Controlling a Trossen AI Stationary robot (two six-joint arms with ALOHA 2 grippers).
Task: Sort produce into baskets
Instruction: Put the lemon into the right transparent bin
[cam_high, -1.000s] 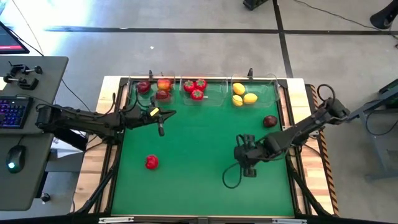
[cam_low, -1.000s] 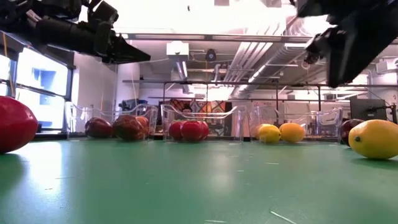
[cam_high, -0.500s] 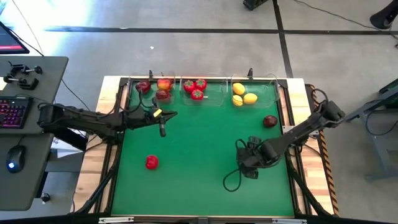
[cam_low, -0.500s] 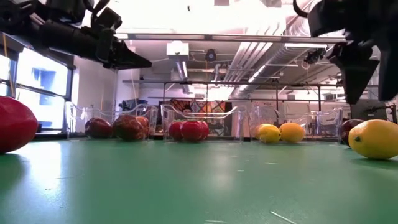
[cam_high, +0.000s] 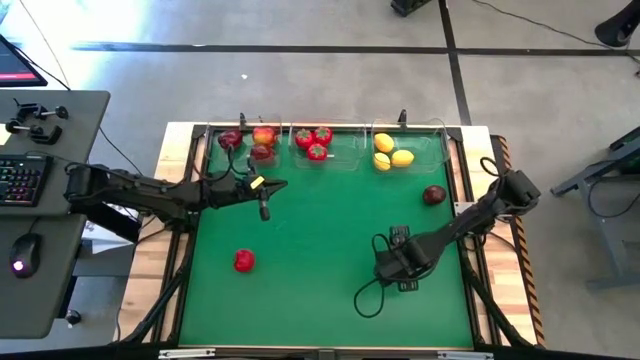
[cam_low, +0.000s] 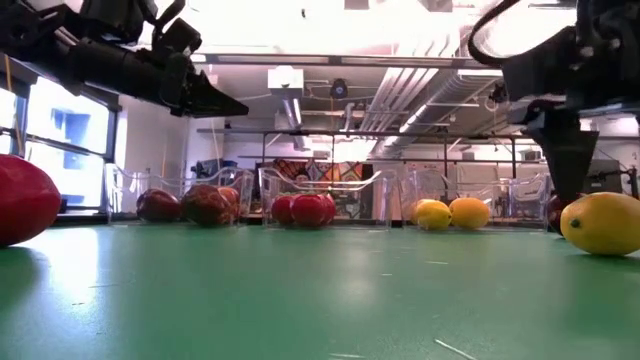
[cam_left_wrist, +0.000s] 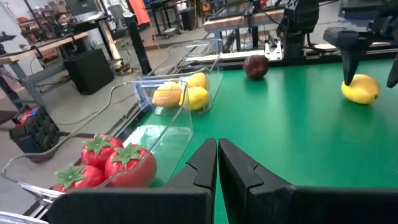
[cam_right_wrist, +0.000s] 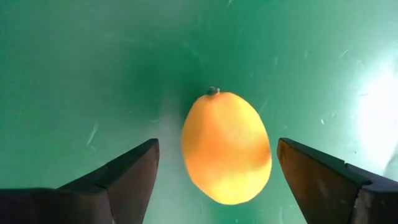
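A yellow lemon (cam_right_wrist: 226, 148) lies on the green mat (cam_high: 320, 250) at the right. My right gripper (cam_right_wrist: 216, 163) hangs open just above it, pointing down, with one finger on either side and not touching; in the high view the gripper (cam_high: 402, 270) hides the lemon. My left gripper (cam_high: 262, 197) is shut and empty, held above the mat in front of the left basket. Three clear baskets stand along the far edge: dark and red-orange apples (cam_high: 247, 143), red green-topped fruits (cam_high: 315, 142), lemons (cam_high: 392, 153).
A loose red fruit (cam_high: 244, 261) lies on the mat at the near left and a dark red apple (cam_high: 434, 195) at the far right. The right arm's cable loops over the mat (cam_high: 368, 295). A desk with keyboard and mouse (cam_high: 30, 190) stands off the table's left.
My right gripper has come down over the lemon and a little toward the near edge, tipping until it points straight down, and its fingers have opened wide. The lemon has stayed where it was.
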